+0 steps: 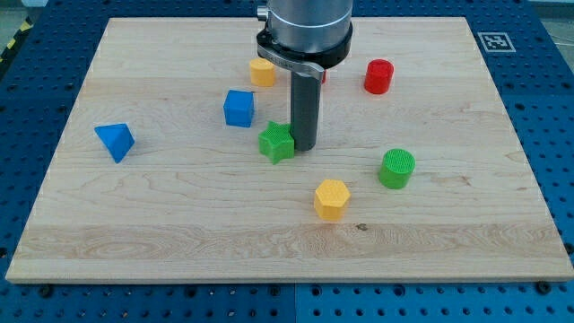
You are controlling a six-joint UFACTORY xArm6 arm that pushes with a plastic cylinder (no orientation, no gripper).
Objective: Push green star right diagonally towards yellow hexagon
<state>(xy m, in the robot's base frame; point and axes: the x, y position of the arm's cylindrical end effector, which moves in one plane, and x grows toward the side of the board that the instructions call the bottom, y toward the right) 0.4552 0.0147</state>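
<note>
- My tip point(302, 146) (a bare rod, no jaws to open or close) touches the right side of the green star point(277, 142).
- The yellow hexagon point(331, 198) lies nearer and to the right.
- From this side, I judge a push would send the star left, away from its goal.
- Circling round risks clipping the blue cube point(239, 108), just far-left of the star.

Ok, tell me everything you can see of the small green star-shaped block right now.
The green star-shaped block is small, ridged like printed plastic, and lies flat on the wooden board near its middle. My tip sits right against its right side, apparently touching. A blue cube stands apart to its upper left; the yellow hexagon block lies apart to its lower right.
</note>
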